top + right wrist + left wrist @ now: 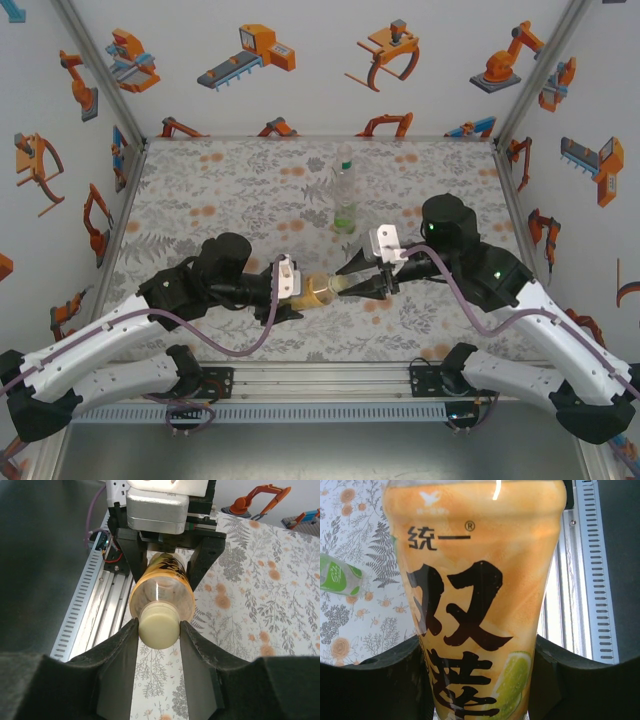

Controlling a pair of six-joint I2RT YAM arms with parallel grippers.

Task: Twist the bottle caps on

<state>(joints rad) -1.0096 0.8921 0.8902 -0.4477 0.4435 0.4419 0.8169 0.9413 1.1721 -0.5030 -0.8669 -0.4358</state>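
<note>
Pale cap (159,631) on amber bottle (162,587), between right end effector (159,626) fingers

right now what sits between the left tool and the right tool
The amber bottle spans that gap, left tool on its body, right tool around its pale cap; the top view shows it.

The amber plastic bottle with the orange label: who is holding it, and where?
The left gripper clamps the body of the amber plastic bottle; the right gripper pinches its pale round cap.
</note>
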